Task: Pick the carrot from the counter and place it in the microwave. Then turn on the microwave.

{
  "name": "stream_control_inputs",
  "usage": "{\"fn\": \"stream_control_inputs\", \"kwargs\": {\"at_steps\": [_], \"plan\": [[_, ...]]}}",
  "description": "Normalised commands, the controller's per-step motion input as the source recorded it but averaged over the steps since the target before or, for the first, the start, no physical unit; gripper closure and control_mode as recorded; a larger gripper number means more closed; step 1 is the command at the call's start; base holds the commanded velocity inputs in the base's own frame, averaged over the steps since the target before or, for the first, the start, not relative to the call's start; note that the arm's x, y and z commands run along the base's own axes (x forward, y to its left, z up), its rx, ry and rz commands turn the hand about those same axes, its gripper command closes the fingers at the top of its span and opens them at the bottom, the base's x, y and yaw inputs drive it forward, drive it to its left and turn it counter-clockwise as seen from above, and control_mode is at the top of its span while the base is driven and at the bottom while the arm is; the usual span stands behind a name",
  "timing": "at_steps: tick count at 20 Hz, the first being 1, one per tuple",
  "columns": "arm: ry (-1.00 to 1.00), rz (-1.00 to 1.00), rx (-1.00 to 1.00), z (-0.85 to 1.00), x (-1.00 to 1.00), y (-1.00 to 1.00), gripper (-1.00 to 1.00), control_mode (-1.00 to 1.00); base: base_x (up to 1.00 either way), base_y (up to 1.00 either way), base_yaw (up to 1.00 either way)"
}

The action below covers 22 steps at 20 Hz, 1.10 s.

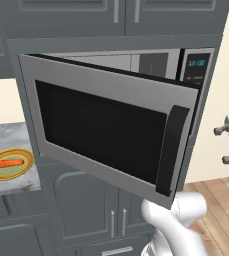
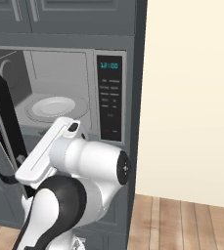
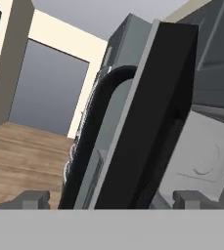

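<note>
The carrot (image 1: 9,163) lies on a round yellow-rimmed plate (image 1: 29,158) on the marble counter (image 1: 6,134), far left in the left base view. The microwave (image 1: 101,130) stands with its black glass door swung partly open; its dark bar handle (image 1: 172,150) is at the door's free end. In the hand view my gripper (image 3: 112,199) is open, its two fingertips (image 3: 33,197) wide apart, with the door's edge (image 3: 152,112) and the handle (image 3: 91,141) rising between them. The keypad with its cyan display (image 2: 109,97) shows in the right base view.
Inside the microwave sits a white plate on a clear glass turntable (image 2: 55,106). Grey cabinets (image 1: 86,210) lie below and above it. To the right are a cream wall (image 2: 191,97) and a wooden floor (image 2: 182,224). My white arm (image 2: 69,166) stands in front of the opening.
</note>
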Motion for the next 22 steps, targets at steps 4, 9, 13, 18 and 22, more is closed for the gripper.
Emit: {"fn": "stream_control_inputs", "kwargs": {"at_steps": [4, 9, 13, 18, 22], "plan": [[-0.06, 0.06, 0.00, -0.09, 0.13, 0.18, -1.00, -1.00, 0.00, 0.00, 0.00], [-0.04, 0.06, 0.00, -0.03, 0.08, 0.19, -1.00, -1.00, 0.00, 0.00, 0.00], [-0.04, 0.05, 0.00, -0.05, 0.17, 0.16, -1.00, -1.00, 0.00, 0.00, 0.00], [-0.04, 0.06, 0.00, -0.10, 0.23, 0.10, -1.00, -1.00, 0.00, 0.00, 0.00], [-0.05, 0.05, 0.00, -0.10, 0.19, 0.09, -1.00, -1.00, 0.00, 0.00, 0.00]]}}
